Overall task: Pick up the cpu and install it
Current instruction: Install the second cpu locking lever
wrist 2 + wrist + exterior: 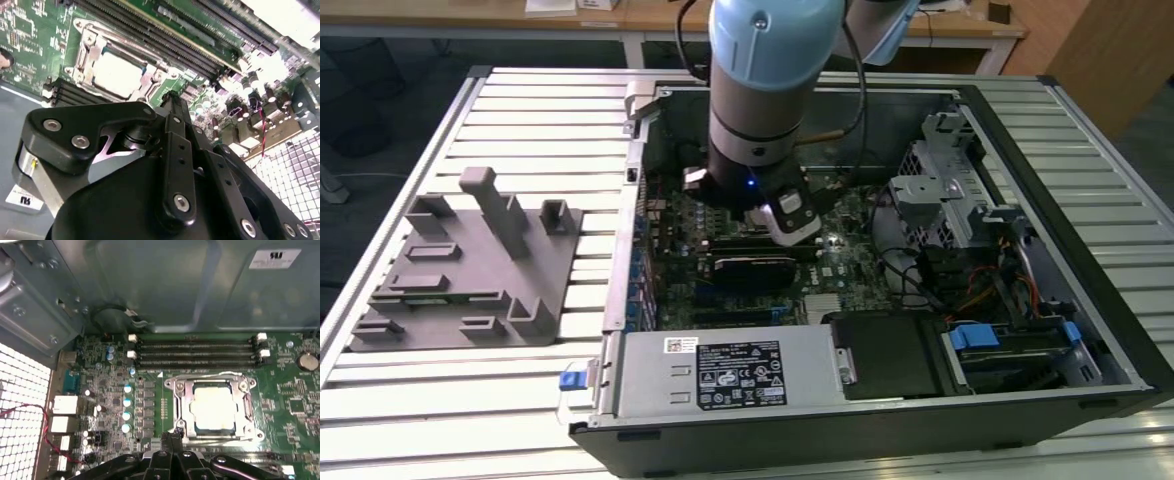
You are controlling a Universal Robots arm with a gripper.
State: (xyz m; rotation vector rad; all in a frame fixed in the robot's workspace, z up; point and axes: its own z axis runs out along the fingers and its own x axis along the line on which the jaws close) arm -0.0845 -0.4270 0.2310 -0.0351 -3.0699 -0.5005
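Both wrist views show the cpu [214, 406] [118, 75] seated in its socket, the fingers [171, 441] clenched empty beside it; the exterior view shows the grey tray [467, 270].

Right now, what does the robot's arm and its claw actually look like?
The arm is a thick round tube, silver-grey with a pale blue cap on top, a small blue light low on its wrist and black cables running alongside. The gripper is matte black: flat jointed metal links held by shiny silver screws, tapering to slim fingers.
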